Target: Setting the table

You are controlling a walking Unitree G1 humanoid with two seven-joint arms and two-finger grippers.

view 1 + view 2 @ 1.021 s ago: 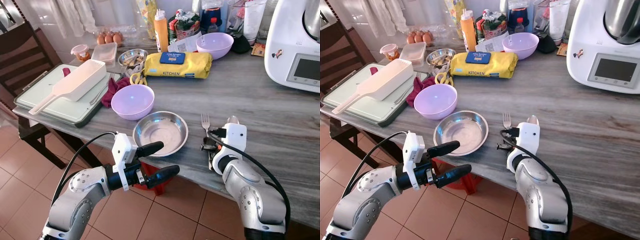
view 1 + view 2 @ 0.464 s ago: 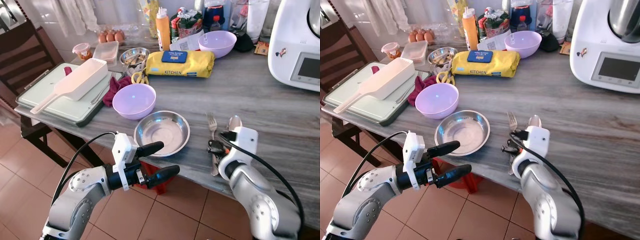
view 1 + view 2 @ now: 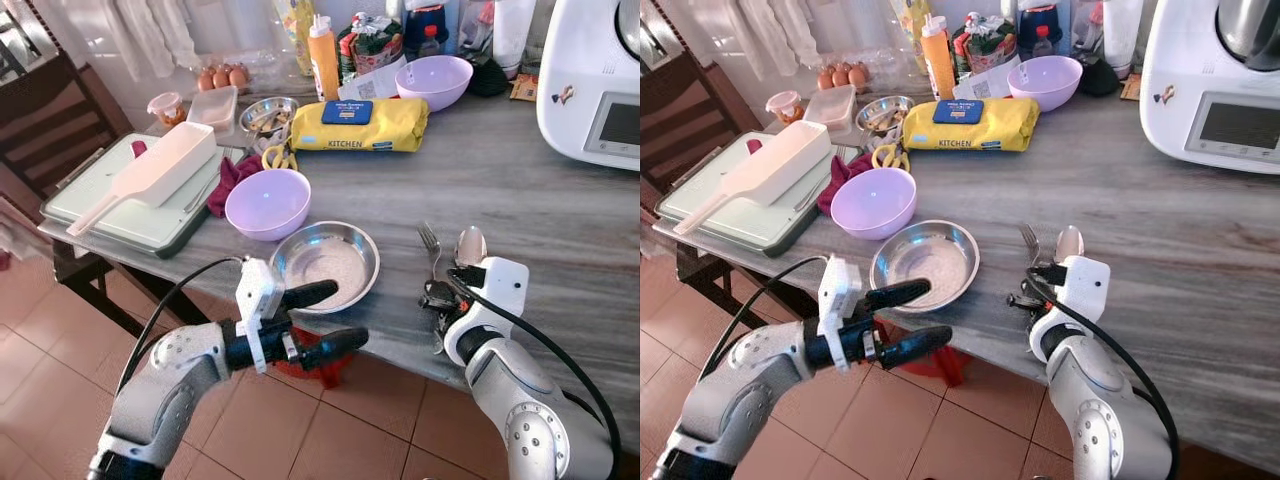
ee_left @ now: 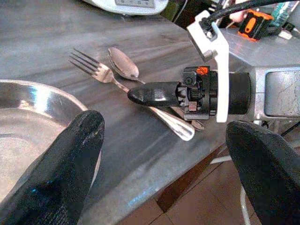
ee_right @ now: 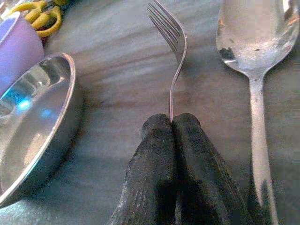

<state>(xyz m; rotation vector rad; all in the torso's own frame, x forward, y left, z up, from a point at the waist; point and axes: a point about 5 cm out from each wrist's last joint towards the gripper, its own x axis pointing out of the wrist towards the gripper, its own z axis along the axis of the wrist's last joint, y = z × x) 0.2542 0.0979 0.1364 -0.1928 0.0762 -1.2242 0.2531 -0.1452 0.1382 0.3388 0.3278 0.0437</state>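
A steel fork [image 3: 430, 240] and a spoon [image 3: 470, 245] lie side by side on the grey table, right of a steel bowl [image 3: 372, 262]. My right gripper [image 3: 435, 297] sits at the table's front edge, shut on the fork's handle. In the right wrist view the fork [image 5: 174, 42] runs out from between the pressed fingers [image 5: 161, 159], with the spoon [image 5: 253, 33] beside it. My left gripper [image 3: 348, 315] hangs open a little above the table edge, in front of the steel bowl and holding nothing.
A purple bowl [image 3: 267, 200] stands behind the steel bowl. A tray [image 3: 120, 215] with a white scoop [image 3: 150, 170] is at the left, a yellow wipes pack [image 3: 355, 125] and bottles at the back, a white kitchen machine [image 3: 600, 90] at the right. A dark chair [image 3: 50, 110] stands far left.
The fork has slid a little to the right with my right gripper, nearer the spoon. The camera has shifted slightly. My left gripper has edged a bit towards the bowl.
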